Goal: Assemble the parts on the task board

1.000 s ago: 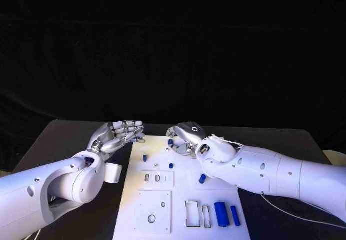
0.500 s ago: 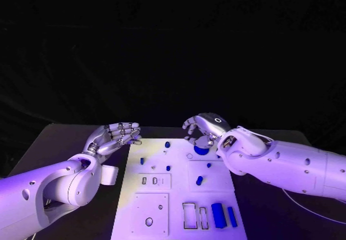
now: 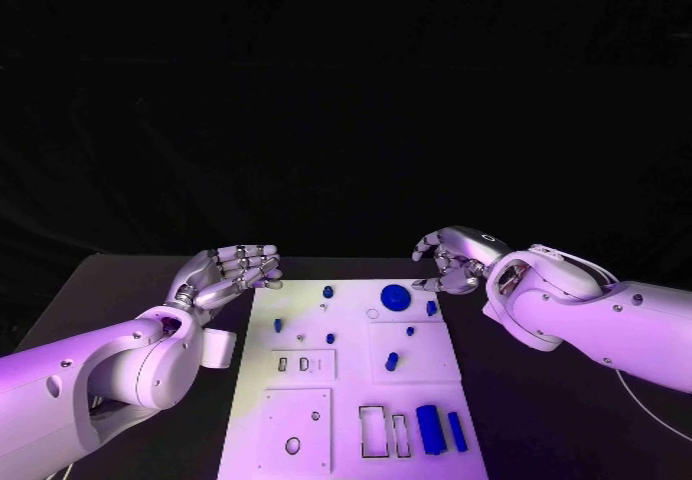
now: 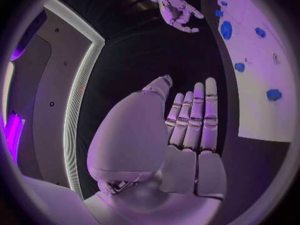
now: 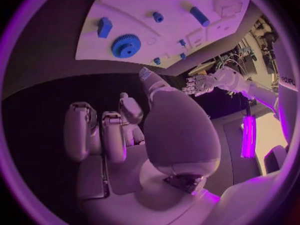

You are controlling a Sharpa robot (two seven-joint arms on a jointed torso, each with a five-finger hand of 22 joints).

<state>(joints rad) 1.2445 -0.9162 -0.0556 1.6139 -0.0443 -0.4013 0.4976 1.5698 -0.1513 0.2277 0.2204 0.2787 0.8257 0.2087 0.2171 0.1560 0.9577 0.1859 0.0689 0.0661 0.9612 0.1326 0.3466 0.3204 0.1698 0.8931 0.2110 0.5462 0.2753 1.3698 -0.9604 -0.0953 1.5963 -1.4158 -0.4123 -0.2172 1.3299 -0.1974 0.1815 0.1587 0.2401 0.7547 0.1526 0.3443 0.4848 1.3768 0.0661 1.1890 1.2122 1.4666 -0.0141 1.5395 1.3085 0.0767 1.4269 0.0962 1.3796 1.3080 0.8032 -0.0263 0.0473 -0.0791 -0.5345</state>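
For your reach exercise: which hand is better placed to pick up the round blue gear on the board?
Right, probably: the right hand hangs beside the gear, empty; the left hand sits past the task board's opposite edge.

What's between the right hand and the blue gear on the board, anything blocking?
Nothing visible. The right hand hovers just off the far right corner of the white board, holding nothing, and the blue gear sits close beside it. Only bare board and table lie between them; the nearest small blue peg is off to the side.
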